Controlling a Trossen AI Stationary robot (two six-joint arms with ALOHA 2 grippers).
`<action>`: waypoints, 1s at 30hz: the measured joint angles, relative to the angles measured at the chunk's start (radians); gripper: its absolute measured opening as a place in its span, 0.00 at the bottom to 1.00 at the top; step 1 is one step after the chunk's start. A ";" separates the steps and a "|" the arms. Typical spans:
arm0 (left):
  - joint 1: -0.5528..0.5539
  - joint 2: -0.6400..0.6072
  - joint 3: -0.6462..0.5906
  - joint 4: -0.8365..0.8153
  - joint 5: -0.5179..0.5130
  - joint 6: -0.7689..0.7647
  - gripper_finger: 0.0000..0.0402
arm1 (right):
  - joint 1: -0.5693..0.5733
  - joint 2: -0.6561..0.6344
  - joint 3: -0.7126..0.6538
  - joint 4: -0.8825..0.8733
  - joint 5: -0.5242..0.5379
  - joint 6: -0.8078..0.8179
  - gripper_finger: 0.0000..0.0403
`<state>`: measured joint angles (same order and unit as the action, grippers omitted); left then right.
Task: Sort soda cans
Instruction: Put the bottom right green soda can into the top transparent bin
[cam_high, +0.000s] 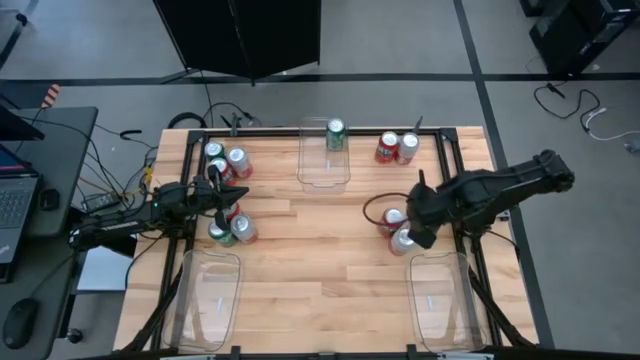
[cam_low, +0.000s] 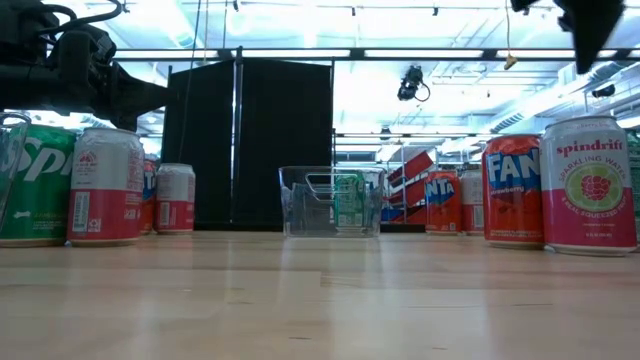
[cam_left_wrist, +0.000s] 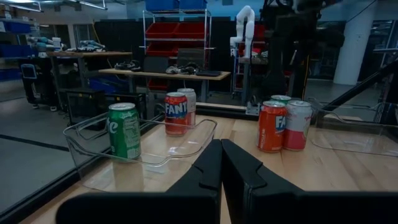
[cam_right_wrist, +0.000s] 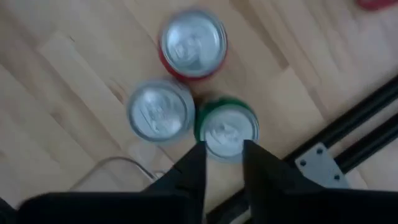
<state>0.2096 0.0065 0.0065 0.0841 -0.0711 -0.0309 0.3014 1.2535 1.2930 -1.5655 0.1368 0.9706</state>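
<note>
My right gripper (cam_right_wrist: 224, 152) is open and points down over a group of three cans near the table's right side: a red can (cam_right_wrist: 193, 43), a silver-white can (cam_right_wrist: 160, 111) and a green can (cam_right_wrist: 227, 127). Its fingertips stand above the green can's rim, one on each side. In the low view the gripper (cam_low: 585, 35) hangs well above the can tops. My left gripper (cam_left_wrist: 222, 163) is shut and level, between two can groups (cam_high: 226, 162) (cam_high: 231, 231) at the table's left side. One green can (cam_high: 335, 135) stands in the far tray (cam_high: 323, 172).
Two more cans (cam_high: 397, 148) stand at the far right. Clear plastic trays lie at the near left (cam_high: 205, 300) and near right (cam_high: 440, 300). A dark cable loop (cam_high: 372, 210) hangs from my right gripper's wrist. Bare wood shows in the table's middle.
</note>
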 joint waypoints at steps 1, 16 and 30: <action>0.000 0.000 0.000 0.000 0.000 0.000 0.03 | 0.014 -0.009 -0.022 0.010 -0.001 0.017 0.30; 0.000 0.000 0.000 0.000 0.000 0.000 0.03 | 0.049 0.005 -0.191 0.068 -0.046 -0.013 0.88; 0.000 0.000 0.000 0.000 0.000 0.000 0.03 | -0.118 0.004 -0.326 0.199 -0.092 -0.253 0.88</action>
<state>0.2096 0.0063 0.0063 0.0841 -0.0711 -0.0307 0.1833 1.2579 0.9667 -1.3662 0.0446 0.7176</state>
